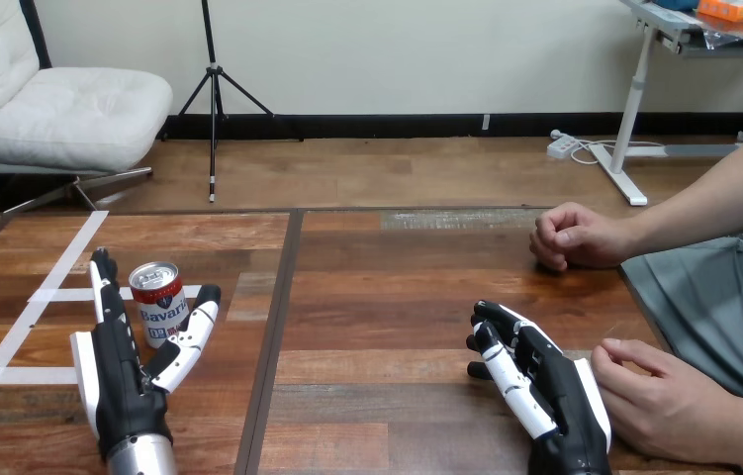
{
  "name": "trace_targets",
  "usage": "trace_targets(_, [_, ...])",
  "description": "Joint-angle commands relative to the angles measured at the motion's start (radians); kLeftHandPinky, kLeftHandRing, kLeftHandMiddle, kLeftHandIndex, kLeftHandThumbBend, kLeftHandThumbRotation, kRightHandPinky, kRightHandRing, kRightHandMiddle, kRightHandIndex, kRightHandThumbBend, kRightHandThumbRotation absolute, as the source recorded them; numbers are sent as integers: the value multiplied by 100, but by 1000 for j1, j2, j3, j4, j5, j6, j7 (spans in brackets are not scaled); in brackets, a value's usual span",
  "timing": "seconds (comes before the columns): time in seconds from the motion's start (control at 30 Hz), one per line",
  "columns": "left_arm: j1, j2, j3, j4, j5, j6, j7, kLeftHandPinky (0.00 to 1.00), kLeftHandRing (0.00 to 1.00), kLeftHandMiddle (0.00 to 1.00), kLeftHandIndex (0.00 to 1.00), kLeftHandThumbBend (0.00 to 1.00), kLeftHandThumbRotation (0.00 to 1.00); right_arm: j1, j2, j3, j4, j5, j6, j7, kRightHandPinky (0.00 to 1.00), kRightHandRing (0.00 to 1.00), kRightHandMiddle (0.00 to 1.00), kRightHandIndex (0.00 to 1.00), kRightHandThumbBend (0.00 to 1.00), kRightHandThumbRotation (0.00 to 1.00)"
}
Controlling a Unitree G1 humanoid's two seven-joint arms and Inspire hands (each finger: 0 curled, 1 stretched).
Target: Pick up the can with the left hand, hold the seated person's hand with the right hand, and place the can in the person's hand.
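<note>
The can (159,300) stands up between the thumb and fingers of the wide-open left hand (116,376).

— Where is the camera set?
— On the robot's head, aimed forward and down over the wooden table (387,297).
— How near?
— Close; the left hand (115,381) and right hand (555,391) are seen lowest.

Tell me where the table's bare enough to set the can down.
Widest bare patch: the middle of the table, between the can at the left hand and the right hand. Crowded at the right edge: the right hand lies beside the person's near hand, with the person's far hand beyond.
</note>
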Motion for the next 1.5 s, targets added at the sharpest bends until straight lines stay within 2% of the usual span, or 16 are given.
trace_targets(0.0, [-76, 27, -9, 4, 8, 20, 0, 100, 100, 100, 100, 59, 21, -42, 11, 3, -27, 17, 9, 6, 71, 79, 82, 78, 54, 57])
trace_targets(0.17, [-84, 33, -11, 18, 17, 29, 5, 100, 99, 100, 100, 59, 19, -43, 12, 1, -21, 23, -1, 9, 70, 78, 81, 78, 54, 55])
trace_targets(0.43, [-106, 46, -16, 55, 33, 40, 22, 99, 98, 100, 100, 59, 16, -40, 10, 4, -31, 17, 10, 2, 69, 77, 81, 77, 54, 54])
trace_targets(0.7, [-125, 60, -24, 87, 46, 51, 37, 98, 97, 99, 100, 60, 16, -36, 12, 4, -34, 23, 6, 5, 69, 77, 81, 77, 55, 55])
trace_targets(1.03, [-153, 69, -22, 112, 40, 84, 40, 99, 97, 98, 100, 60, 16, -34, 7, 7, -36, 19, 8, 5, 69, 78, 81, 78, 56, 55])
trace_targets(1.47, [-176, 74, -14, 141, 28, 81, 39, 99, 96, 97, 98, 60, 14, -26, 3, 14, -45, 5, 7, 0, 70, 79, 82, 78, 56, 58])
